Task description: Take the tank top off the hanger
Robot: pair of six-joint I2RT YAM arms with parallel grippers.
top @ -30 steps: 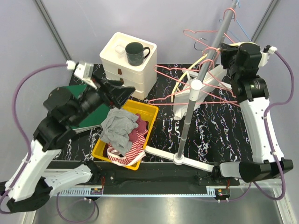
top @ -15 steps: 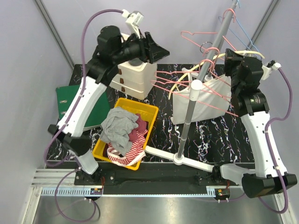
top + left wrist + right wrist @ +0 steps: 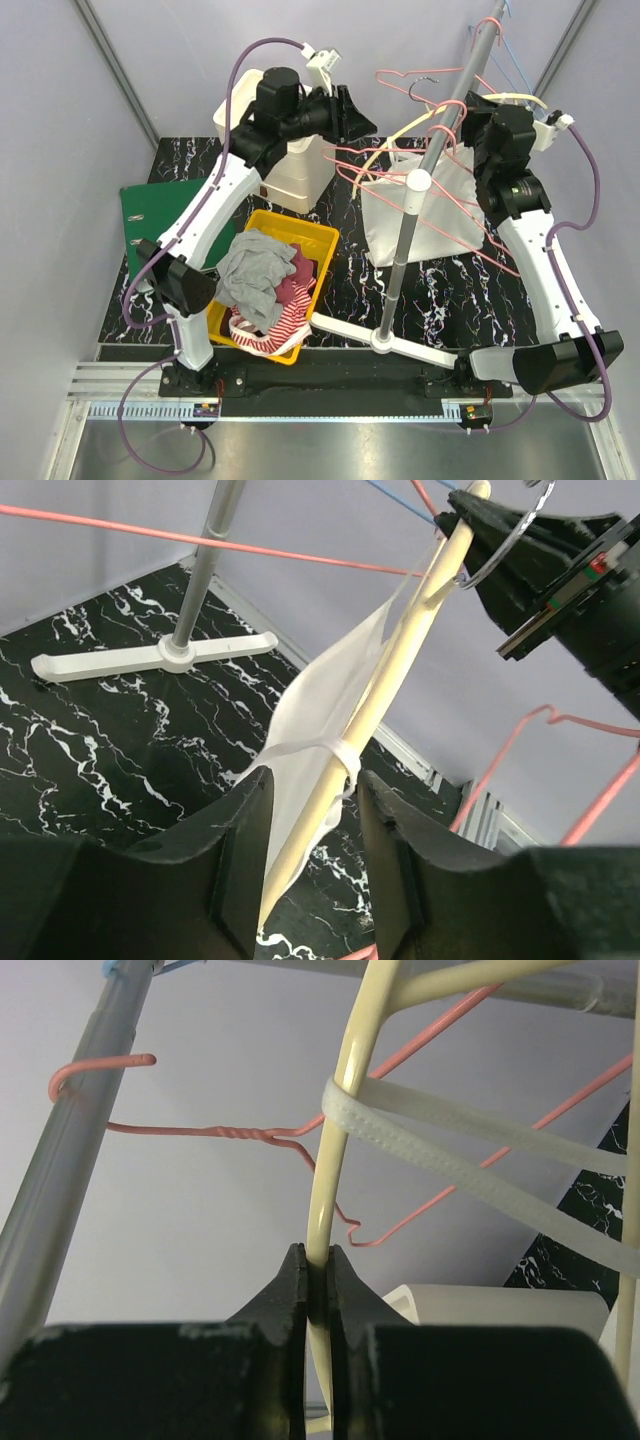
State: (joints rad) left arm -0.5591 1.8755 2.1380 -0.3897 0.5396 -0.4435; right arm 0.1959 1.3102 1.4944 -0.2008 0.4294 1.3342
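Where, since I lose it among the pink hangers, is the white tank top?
Top view, right of centre: the tank top hangs on the cream hanger by the grey rack pole, with the right fingers clamping that hanger.

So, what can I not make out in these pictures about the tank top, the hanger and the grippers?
Top view: whether the left gripper touches the tank top; too small and dark.
Left wrist view: the tank top's lower part, behind the gripper's fingers.
Right wrist view: the cream hanger's hook, past the top edge; the tank top's body, past the right edge.
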